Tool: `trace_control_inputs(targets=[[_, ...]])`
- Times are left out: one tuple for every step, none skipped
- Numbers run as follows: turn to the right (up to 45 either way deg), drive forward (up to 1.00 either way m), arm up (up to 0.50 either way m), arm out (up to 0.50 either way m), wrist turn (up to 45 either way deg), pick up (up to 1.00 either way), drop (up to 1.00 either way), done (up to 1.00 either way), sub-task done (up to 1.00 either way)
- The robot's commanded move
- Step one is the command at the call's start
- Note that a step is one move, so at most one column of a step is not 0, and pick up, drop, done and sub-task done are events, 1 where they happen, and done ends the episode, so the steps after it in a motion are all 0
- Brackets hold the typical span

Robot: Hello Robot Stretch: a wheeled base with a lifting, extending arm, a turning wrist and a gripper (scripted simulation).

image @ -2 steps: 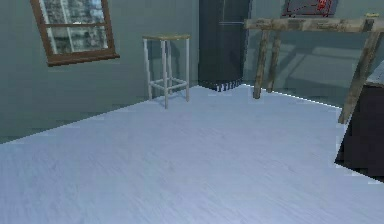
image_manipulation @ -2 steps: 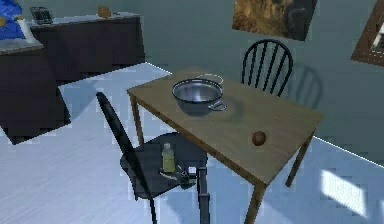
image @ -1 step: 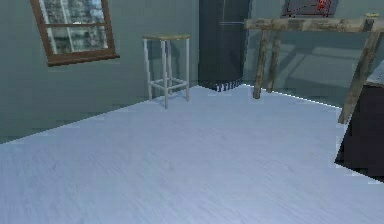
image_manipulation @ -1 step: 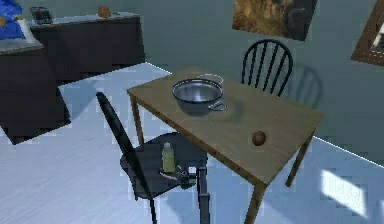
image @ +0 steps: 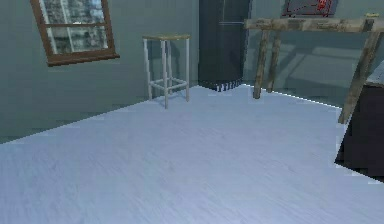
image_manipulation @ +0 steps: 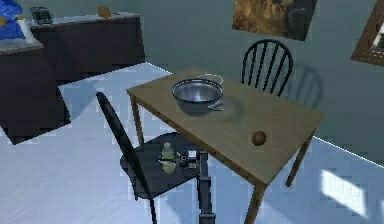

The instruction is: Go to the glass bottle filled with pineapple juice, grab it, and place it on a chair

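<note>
Perhaps the small pale bottle (image_manipulation: 167, 155) at the black wooden chair (image_manipulation: 140, 173), lower middle, topples if the dark gripper (image_manipulation: 184, 158) nudges it — whether that holds anything, I cannot tell.

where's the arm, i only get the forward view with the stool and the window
observer: in the arm side view the pincer shows at the seat of a dark chair beside a wooden table.
operator: anything on that seat
observer: a small yellowish thing stands on it right at the pincer; I can't tell whether it is held.
</note>
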Motion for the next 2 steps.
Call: trace_control_inputs(targets=[[0.0,0.00,0.00,-0.08,0.0,0.00,0.00,0.00,0.00],[0.0,0.00,0.00,0.00,0.0,0.00,0.00,1.00,0.00]])
